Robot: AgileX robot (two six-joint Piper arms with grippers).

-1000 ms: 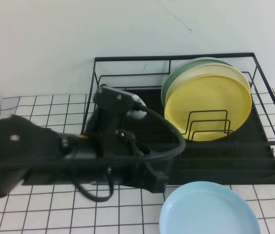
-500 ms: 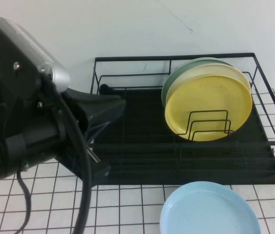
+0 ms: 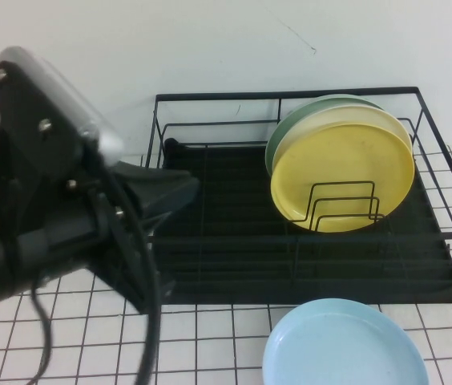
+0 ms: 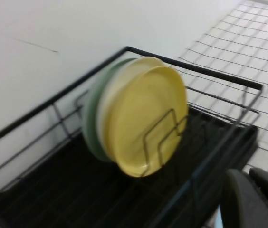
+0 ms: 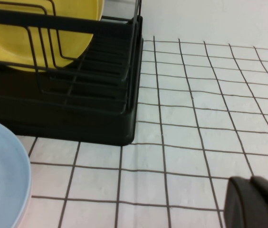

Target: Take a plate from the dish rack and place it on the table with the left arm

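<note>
The light sky-blue plate (image 3: 345,345) lies flat on the table (image 3: 218,345) in front of the dish rack (image 3: 234,241); its edge also shows in the right wrist view (image 5: 1,171). My left arm is raised at the left, close to the camera. My left gripper (image 3: 187,186) is shut and empty, pointing toward the rack's left end, well clear of the blue plate. In the left wrist view its fingers (image 4: 238,199) lie together below the rack (image 4: 196,66). My right gripper (image 5: 253,202) is shut and empty over the table to the right of the rack (image 5: 100,109).
A yellow plate (image 3: 342,176) stands upright in the rack's wire dividers, with a pale plate (image 3: 322,120) and a green plate (image 3: 278,140) behind it; they also show in the left wrist view (image 4: 143,118). A white wall rises behind the rack.
My left arm has lifted from low in front of the rack to high at the left, with its gripper empty. The blue plate has stayed on the table.
</note>
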